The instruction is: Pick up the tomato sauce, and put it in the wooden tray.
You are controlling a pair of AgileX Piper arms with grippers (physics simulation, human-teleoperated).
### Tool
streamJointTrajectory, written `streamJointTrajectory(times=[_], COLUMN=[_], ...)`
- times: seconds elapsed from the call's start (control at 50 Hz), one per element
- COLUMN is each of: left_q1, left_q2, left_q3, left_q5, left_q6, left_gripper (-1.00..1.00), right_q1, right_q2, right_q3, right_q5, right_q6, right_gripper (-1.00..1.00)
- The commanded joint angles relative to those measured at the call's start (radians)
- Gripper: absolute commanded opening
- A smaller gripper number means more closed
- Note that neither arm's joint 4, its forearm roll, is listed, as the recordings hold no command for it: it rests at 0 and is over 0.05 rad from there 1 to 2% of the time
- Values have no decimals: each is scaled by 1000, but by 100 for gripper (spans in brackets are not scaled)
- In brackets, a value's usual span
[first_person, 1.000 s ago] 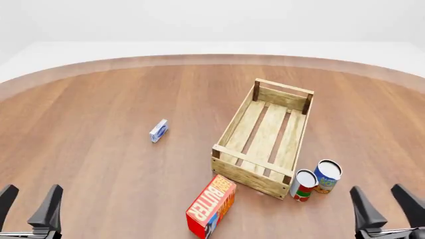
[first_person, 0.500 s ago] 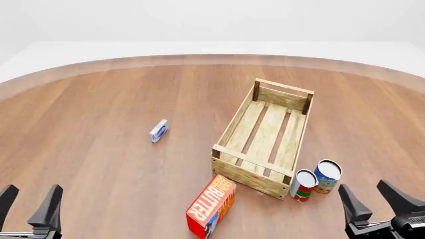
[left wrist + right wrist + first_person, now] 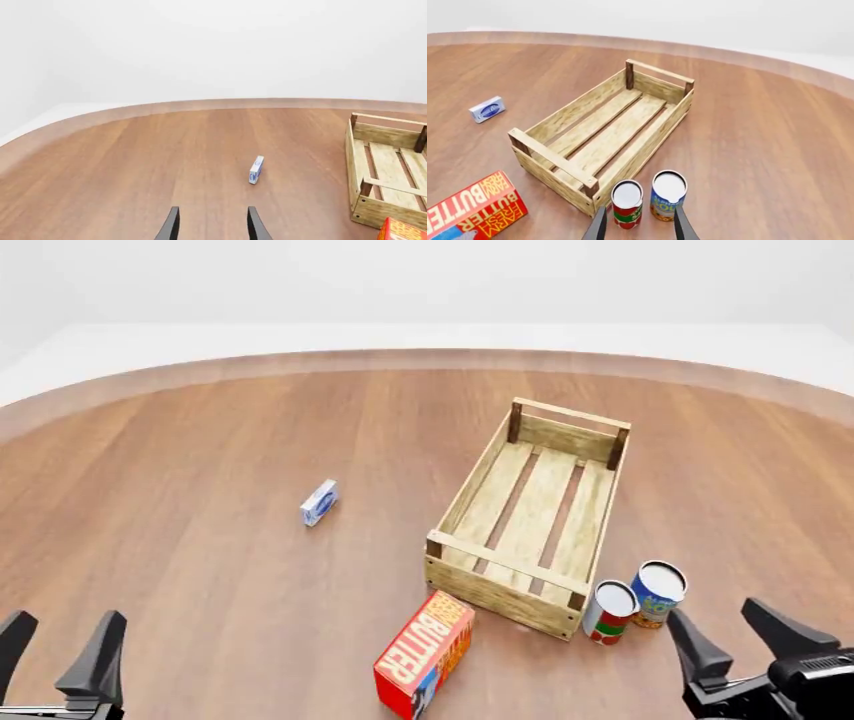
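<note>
Two spread-jawed grippers: right gripper (image 3: 743,637) is approaching small red-green-white tomato sauce can (image 3: 611,612) standing just outside light slatted wooden tray (image 3: 459,510)'s near corner, beside blue-yellow can (image 3: 657,593); next needs straddling, clamping; left gripper (image 3: 63,648) idling.

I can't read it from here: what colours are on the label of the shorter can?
The tomato sauce label is red, green and white; the right wrist view shows it best.

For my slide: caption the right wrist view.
Open right gripper hovers near the tomato sauce and blue-and-yellow can beside the wooden tray.
</note>
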Motion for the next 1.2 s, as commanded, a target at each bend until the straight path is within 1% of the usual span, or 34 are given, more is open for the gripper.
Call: streamJointTrajectory(times=[0.02,0.18,0.38,0.58,0.64,0.9,0.96,1.04,1.2], left_q1=[0,0,0,0,0,0,0,0,0], left_q2=[0,0,0,0,0,0,0,0,0], left_q3=[0,0,0,0,0,0,0,0,0], left_q5=[0,0,0,0,0,0,0,0,0], left_q6=[0,0,0,0,0,0,0,0,0], left_gripper=[100,100,100,100,100,100,100,100,100], right_q1=[14,15,20,29,30,38,37,36,36], right_q2=[31,44,87,128,155,209,234,241,287], right_q3=[-15,-33,-45,-47,-42,-48,-43,-47,-49], right_q5=[9,38,30,7,-16,-45,-67,-69,-104], right_q6=[-1,8,9,13,10,3,0,-2,-7], right_gripper=[100,100,100,100,100,100,100,100,100])
